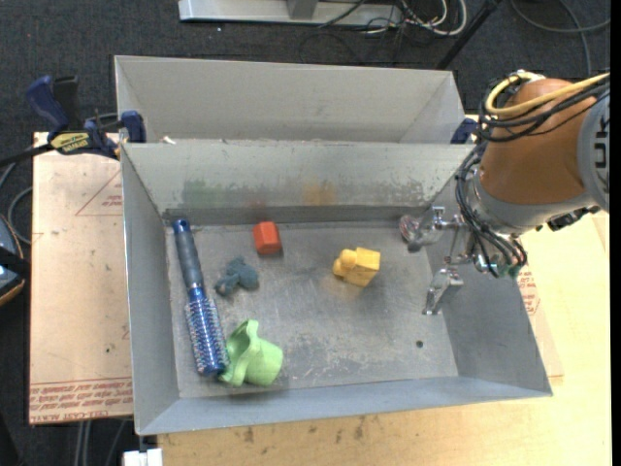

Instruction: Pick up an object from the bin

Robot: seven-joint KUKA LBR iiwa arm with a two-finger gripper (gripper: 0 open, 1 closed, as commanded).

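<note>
So this looks like the very start of the pick: nothing is grabbed yet. The claw (431, 260) sits low at the right side of the bin (291, 175), fingers spread wide with nothing between them and only bare floor underneath.

The closest candidate is the chunky yellow toy (356, 266), near the middle of the floor and just left of the claw. If that's the target, the arm probably needs to slide left, centre over it and come down before closing.

Everything else is further left:
- a small red block (268, 238) near the far wall
- a little grey-blue figure (237, 277)
- a blue hairbrush (195, 301) lying along the left wall
- a lime green toy (251, 358) touching the brush's bristle end at the near-left corner

Nothing blocks the path to the yellow piece, which has open floor all round. The sloped right wall sits close to the claw though, so that's probably worth watching.
</note>
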